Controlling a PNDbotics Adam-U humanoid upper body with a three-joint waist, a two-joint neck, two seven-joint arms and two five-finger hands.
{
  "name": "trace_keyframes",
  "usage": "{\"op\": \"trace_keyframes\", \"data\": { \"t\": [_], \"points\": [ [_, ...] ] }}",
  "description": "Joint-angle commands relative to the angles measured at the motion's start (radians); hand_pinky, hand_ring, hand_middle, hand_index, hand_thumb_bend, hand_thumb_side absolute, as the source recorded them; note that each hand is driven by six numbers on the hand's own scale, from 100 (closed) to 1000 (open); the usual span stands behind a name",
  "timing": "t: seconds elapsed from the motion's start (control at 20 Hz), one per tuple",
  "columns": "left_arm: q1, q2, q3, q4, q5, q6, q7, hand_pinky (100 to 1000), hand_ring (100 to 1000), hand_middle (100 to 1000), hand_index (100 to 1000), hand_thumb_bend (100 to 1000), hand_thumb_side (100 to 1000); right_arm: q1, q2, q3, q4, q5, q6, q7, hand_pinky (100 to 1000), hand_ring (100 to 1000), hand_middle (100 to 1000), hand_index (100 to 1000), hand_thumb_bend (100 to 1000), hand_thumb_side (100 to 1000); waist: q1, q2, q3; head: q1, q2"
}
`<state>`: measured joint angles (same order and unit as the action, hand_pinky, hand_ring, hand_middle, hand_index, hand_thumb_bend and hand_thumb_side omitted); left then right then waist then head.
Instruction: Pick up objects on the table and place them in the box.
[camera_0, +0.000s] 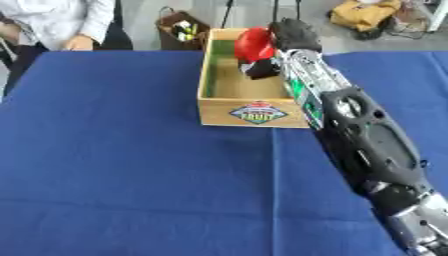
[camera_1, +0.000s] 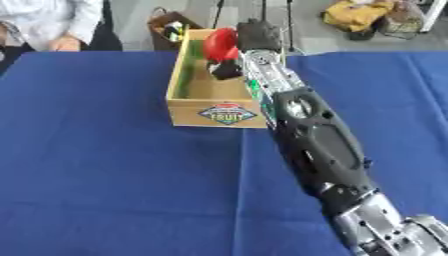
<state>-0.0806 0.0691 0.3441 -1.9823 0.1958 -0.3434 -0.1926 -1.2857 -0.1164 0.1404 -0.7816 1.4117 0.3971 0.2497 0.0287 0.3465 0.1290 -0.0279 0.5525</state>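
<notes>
A wooden box with a fruit label on its front stands at the far middle of the blue table. My right arm stretches from the lower right up to it. My right hand hangs over the box's right rim, fingers curled round a red rounded object held above the box's inside. A dark part of the hand reaches down into the box. Something green shows along the box's left inner wall. My left hand is out of sight.
Blue cloth covers the table. A person sits at the far left edge, a hand resting by the table. Behind the table stand a brown bag and a yellow bag on the floor.
</notes>
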Motion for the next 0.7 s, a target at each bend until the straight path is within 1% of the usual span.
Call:
{"op": "trace_keyframes", "data": {
  "t": [0.05, 0.1, 0.15, 0.2, 0.25, 0.35, 0.4, 0.5, 0.65, 0.7],
  "points": [
    [-0.002, 0.009, -0.001, -0.018, 0.005, 0.0, -0.005, 325, 350, 476, 770, 374, 655, -0.037, 0.015, -0.033, 0.035, 0.048, -0.018, 0.019, 771, 863, 531, 685, 100, 644, 0.002, -0.019, -0.001, -0.004, -0.008],
    [-0.003, 0.009, -0.001, -0.018, 0.005, 0.0, -0.005, 325, 350, 476, 770, 374, 655, -0.038, 0.019, -0.039, 0.039, 0.057, -0.023, 0.025, 771, 863, 531, 685, 100, 644, 0.003, -0.019, -0.002, -0.004, -0.007],
    [-0.002, 0.009, -0.001, -0.018, 0.005, 0.0, -0.006, 325, 350, 476, 770, 374, 655, -0.04, 0.022, -0.044, 0.04, 0.061, -0.026, 0.03, 801, 898, 591, 762, 100, 665, 0.003, -0.018, -0.004, -0.005, -0.007],
    [-0.002, 0.009, -0.001, -0.018, 0.005, 0.0, -0.006, 325, 350, 476, 770, 374, 655, -0.041, 0.025, -0.048, 0.038, 0.063, -0.027, 0.034, 805, 905, 604, 780, 100, 677, 0.004, -0.018, -0.006, -0.005, -0.007],
    [-0.002, 0.009, -0.001, -0.018, 0.005, 0.0, -0.006, 325, 350, 476, 770, 374, 655, -0.042, 0.027, -0.05, 0.036, 0.065, -0.026, 0.035, 813, 917, 620, 806, 191, 740, 0.004, -0.018, -0.006, -0.006, -0.007],
    [-0.002, 0.008, 0.0, -0.018, 0.005, 0.001, -0.006, 325, 350, 476, 770, 373, 655, -0.044, 0.03, -0.053, 0.03, 0.066, -0.024, 0.032, 818, 922, 629, 815, 327, 812, 0.004, -0.018, -0.007, -0.006, -0.007],
    [-0.002, 0.008, 0.0, -0.018, 0.005, 0.001, -0.006, 325, 350, 476, 770, 373, 654, -0.045, 0.03, -0.054, 0.028, 0.066, -0.024, 0.03, 819, 923, 631, 818, 381, 840, 0.004, -0.019, -0.007, -0.007, -0.007],
    [-0.001, 0.008, 0.0, -0.018, 0.005, 0.001, -0.005, 326, 350, 476, 770, 372, 655, -0.045, 0.029, -0.055, 0.023, 0.063, -0.023, 0.023, 828, 931, 646, 855, 482, 879, 0.004, -0.019, -0.009, -0.006, -0.005],
    [0.0, 0.009, 0.001, -0.018, 0.005, 0.001, -0.003, 326, 351, 476, 771, 371, 655, -0.045, 0.025, -0.056, 0.016, 0.057, -0.018, 0.012, 837, 941, 655, 867, 524, 888, 0.006, -0.021, -0.012, -0.005, -0.003],
    [0.0, 0.009, 0.001, -0.018, 0.005, 0.001, -0.003, 326, 351, 476, 771, 371, 655, -0.045, 0.023, -0.056, 0.013, 0.053, -0.018, 0.01, 841, 945, 659, 875, 563, 902, 0.006, -0.022, -0.012, -0.005, -0.003]
  ]
}}
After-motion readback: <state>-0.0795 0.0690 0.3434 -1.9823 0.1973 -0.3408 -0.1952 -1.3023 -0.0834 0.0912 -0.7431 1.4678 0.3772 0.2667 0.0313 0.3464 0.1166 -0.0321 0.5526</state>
